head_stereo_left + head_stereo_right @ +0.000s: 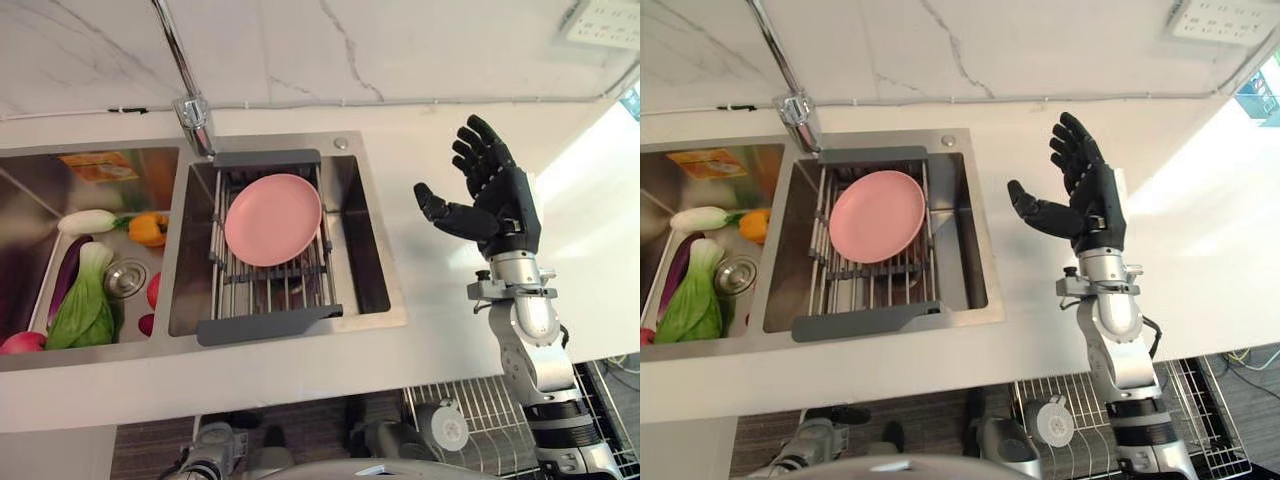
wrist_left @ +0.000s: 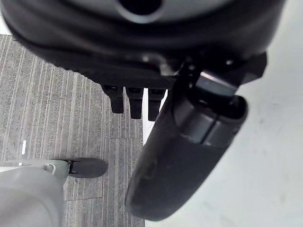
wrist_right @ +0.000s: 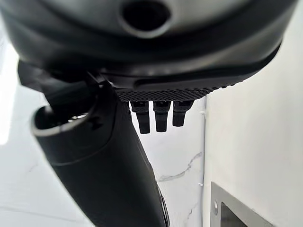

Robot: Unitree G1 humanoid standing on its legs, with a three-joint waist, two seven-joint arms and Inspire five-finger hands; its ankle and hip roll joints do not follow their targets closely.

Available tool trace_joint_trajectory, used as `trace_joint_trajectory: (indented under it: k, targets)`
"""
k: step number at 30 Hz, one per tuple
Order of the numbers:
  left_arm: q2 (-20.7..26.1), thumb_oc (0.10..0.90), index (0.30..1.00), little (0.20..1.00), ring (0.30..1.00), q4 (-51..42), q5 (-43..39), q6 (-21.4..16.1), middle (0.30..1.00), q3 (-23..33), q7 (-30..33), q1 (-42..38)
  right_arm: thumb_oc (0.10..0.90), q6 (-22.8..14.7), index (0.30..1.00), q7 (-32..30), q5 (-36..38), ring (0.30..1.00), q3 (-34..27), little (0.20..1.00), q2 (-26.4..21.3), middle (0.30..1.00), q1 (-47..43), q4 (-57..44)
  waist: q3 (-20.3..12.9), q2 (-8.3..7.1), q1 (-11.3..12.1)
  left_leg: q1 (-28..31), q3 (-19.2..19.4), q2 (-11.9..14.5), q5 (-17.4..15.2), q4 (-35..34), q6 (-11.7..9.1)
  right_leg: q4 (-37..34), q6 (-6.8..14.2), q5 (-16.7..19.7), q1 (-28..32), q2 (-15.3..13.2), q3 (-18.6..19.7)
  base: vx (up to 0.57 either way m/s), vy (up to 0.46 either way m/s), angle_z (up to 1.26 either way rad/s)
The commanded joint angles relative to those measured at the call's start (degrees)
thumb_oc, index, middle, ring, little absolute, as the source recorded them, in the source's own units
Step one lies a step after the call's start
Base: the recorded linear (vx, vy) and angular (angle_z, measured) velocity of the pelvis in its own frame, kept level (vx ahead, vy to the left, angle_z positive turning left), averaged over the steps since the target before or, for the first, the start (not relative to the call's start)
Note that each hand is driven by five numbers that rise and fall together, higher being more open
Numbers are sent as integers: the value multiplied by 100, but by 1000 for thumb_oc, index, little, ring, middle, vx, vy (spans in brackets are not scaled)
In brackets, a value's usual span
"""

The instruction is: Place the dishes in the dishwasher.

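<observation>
Nearest, below the counter's near edge, the wire dishwasher rack (image 1: 500, 410) shows at the right with a white round piece (image 1: 447, 428) lying in it. The left hand (image 2: 182, 156) hangs low at the left over the grey striped floor (image 2: 57, 123), beside the white counter front; its fingers run straight and the thumb stands out, holding nothing.

Farther in, on the white counter (image 1: 440, 320), the right hand (image 1: 490, 200) is raised above the bare worktop to the right of the sink, palm turned left, fingers spread and relaxed, thumb pointing toward the sink, empty.

Left of it, the right basin of the steel sink (image 1: 375, 300) carries a grey drying rack (image 1: 265, 325) laid across it. The pink plate (image 1: 272, 219) lies on that rack, toward its far end, well apart from the right hand.

The left basin holds vegetables: a green leafy one (image 1: 82, 305), a purple eggplant (image 1: 66, 275), a white radish (image 1: 88, 221) and a yellow pepper (image 1: 148, 229). The faucet (image 1: 190, 105) rises at the far rim between the basins.
</observation>
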Motion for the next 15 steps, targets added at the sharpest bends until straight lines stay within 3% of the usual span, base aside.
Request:
trace_joint_trajectory:
  k: [1,6,12,15]
  targets:
    - [-77,800,900,900,900,873,-606,173,900,806,-1224,1042,800,197,900,473,227,900,-806,900,493,900,1211,-513,-668,187,382,-406,496,-147,451,3,32,-627,600,-304,1120,-906,-1450,-27,41,19]
    - [-24,800,900,900,900,748,-903,153,900,810,-1197,982,800,247,900,482,221,900,-677,900,475,900,1023,-488,-664,175,527,-391,424,-210,446,3,74,-623,627,-283,1196,-974,-1493,-8,12,38]
    - [-24,800,900,900,900,779,-696,212,900,771,-1235,1174,800,264,900,558,205,900,-596,900,421,900,976,-525,-613,224,699,-458,284,-243,504,47,59,-669,612,-343,1324,-967,-1647,7,-36,10]
    - [-13,800,900,900,900,750,-798,147,900,865,-1175,1217,800,259,900,547,99,900,-587,900,274,900,888,-504,-407,175,828,-933,88,-447,335,902,-39,-733,592,-304,1350,-1092,-1674,-102,-25,29]
